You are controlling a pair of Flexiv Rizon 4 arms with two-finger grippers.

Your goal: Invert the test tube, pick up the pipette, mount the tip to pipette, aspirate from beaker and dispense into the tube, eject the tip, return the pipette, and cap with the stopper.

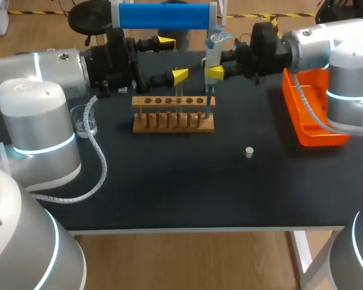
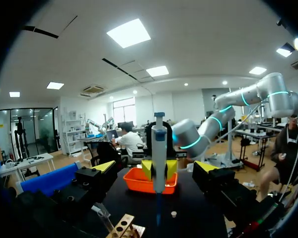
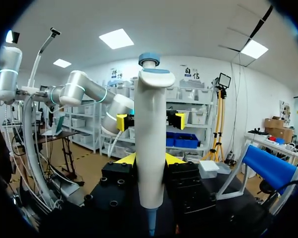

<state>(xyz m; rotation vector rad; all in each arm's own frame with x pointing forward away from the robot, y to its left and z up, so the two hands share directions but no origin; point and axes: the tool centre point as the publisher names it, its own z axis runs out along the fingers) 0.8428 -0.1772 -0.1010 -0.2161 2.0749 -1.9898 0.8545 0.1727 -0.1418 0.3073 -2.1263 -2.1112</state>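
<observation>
Right gripper clamped on the pipette, both fingers on the barrel's lower half, pipette upright, plunger on top, thin blue tip pointing down. Sensible hold, I'd say: it's light, stiff plastic but smooth, so a squeeze on the barrel should stop it swinging. Left gripper spread wide with nothing in it, facing the pipette over the rack, which sits toward the far edge of the table. The tube seems to stand in the rack's middle holes (thin glass, slick and breakable, so take it high and gently). Beaker by the left edge, tray at the right edge, stopper alone between the rack and the front right corner. Only the head view gives the beaker; the left wrist view shows the tip hovering by the rack, which the right wrist view hides behind the barrel
</observation>
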